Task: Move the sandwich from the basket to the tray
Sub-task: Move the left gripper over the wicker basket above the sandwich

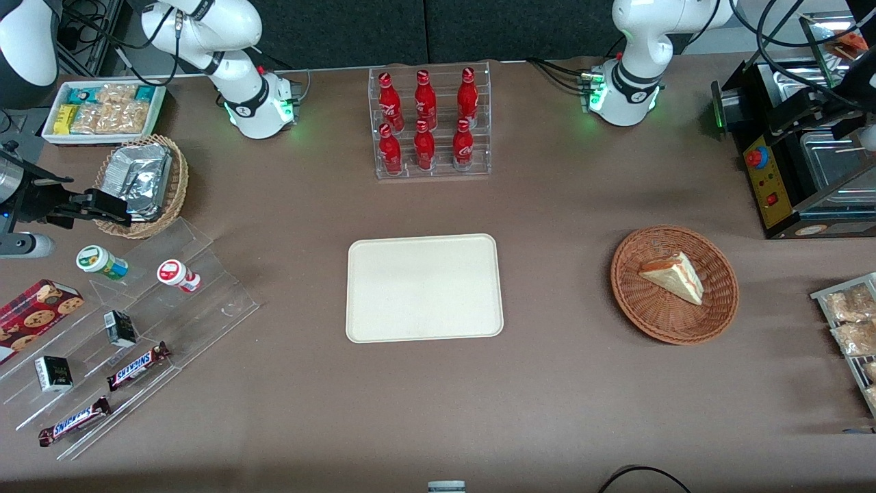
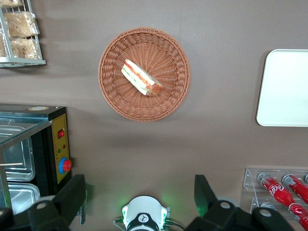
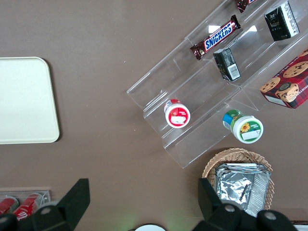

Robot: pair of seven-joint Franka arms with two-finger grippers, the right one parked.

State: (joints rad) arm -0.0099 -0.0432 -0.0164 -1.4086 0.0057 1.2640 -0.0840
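The sandwich (image 1: 674, 275), a white bread wedge with orange-red and green filling, lies in the round reddish-brown wicker basket (image 1: 674, 335) toward the working arm's end of the table. The cream tray (image 1: 424, 287) lies flat mid-table with nothing on it. In the left wrist view my gripper (image 2: 139, 192) hangs high above the table, between the arm's base and the basket (image 2: 144, 115). It is open wide and holds nothing. The sandwich (image 2: 142, 78) and an edge of the tray (image 2: 284, 89) show in that view. The tray also shows in the right wrist view (image 3: 24, 101).
A clear rack of red bottles (image 1: 431, 123) stands farther from the camera than the tray. A black machine (image 1: 794, 157) and a wire rack of snack packets (image 1: 852, 322) flank the basket. An acrylic display (image 1: 123, 329), a tan wicker basket (image 1: 140, 185) and a white bin (image 1: 102, 109) lie toward the parked arm's end.
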